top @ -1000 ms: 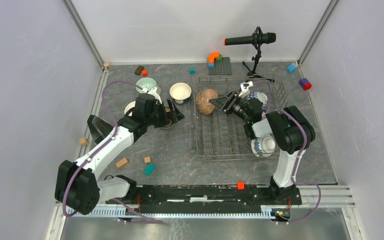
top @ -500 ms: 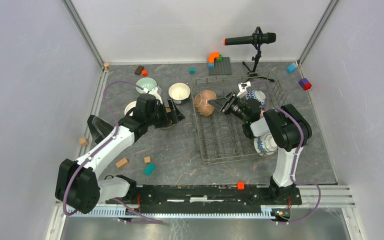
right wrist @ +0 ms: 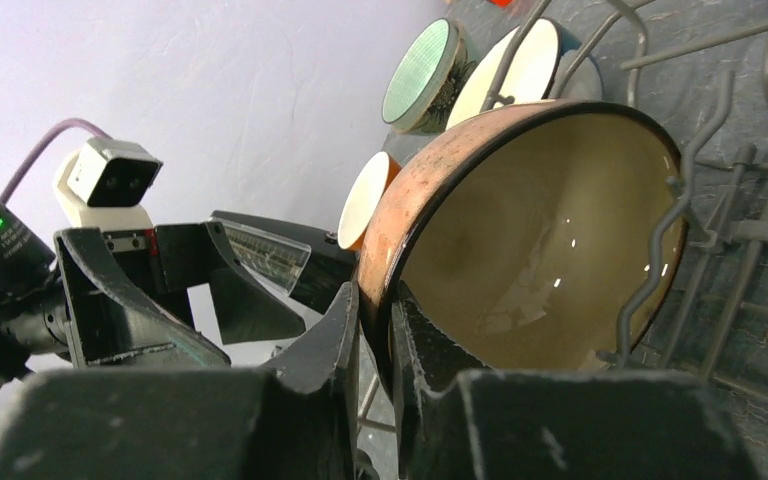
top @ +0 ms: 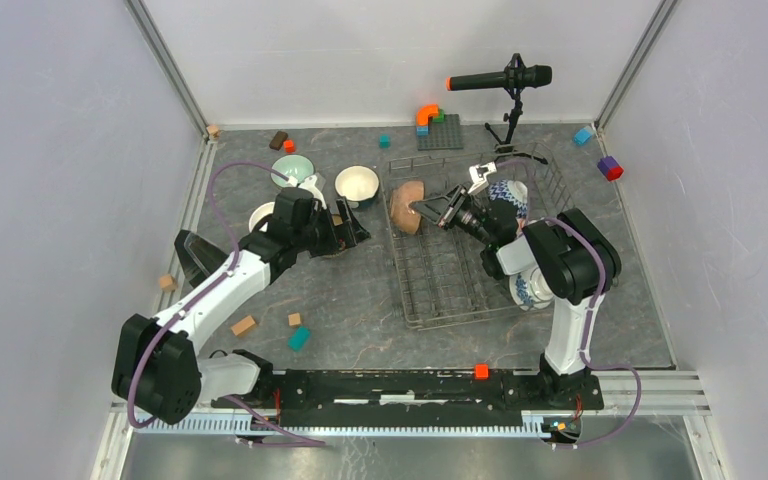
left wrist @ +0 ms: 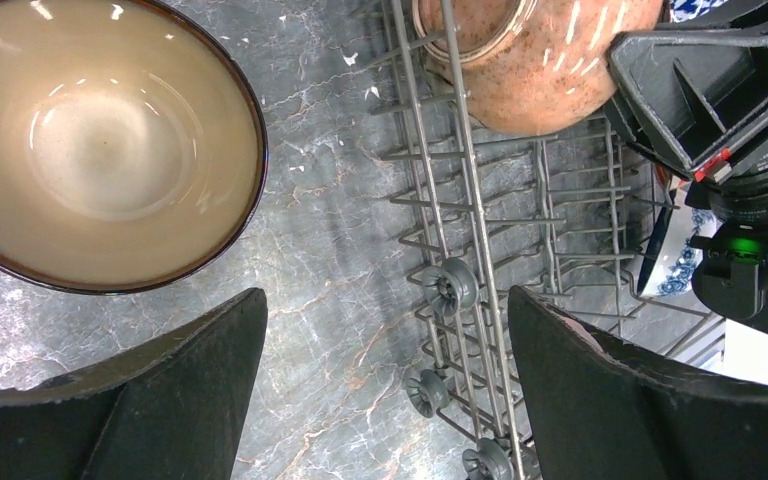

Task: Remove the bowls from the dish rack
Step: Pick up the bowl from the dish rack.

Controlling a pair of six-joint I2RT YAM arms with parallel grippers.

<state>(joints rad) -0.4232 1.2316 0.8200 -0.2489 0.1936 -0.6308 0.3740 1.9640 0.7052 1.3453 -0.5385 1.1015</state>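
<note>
My right gripper (top: pixel 421 210) is shut on the rim of a brown speckled bowl (top: pixel 406 207), held tilted on edge at the far left corner of the dish rack (top: pixel 448 285). In the right wrist view my gripper (right wrist: pixel 375 305) pinches the bowl's rim (right wrist: pixel 540 235) among the rack wires (right wrist: pixel 702 200). Two blue-white bowls (top: pixel 511 197) (top: pixel 526 290) sit in the rack. My left gripper (top: pixel 348 230) is open and empty, well above the table just left of the rack. In the left wrist view my gripper (left wrist: pixel 385 310) is beside a dark-rimmed cream bowl (left wrist: pixel 100 150), with the speckled bowl (left wrist: pixel 530 70) and the rack (left wrist: pixel 460 200) ahead.
A pale green bowl (top: pixel 291 168), a cream bowl (top: pixel 360 183) and a white bowl (top: pixel 260 215) stand on the table at far left. A microphone stand (top: pixel 508 110) and a grey studded plate (top: pixel 441 130) are behind the rack. Toy blocks (top: pixel 299 338) lie scattered.
My right gripper has drawn the speckled bowl a little left and turned it more on edge. The rack and its near blue-white bowl have shifted slightly. The left arm has hardly moved.
</note>
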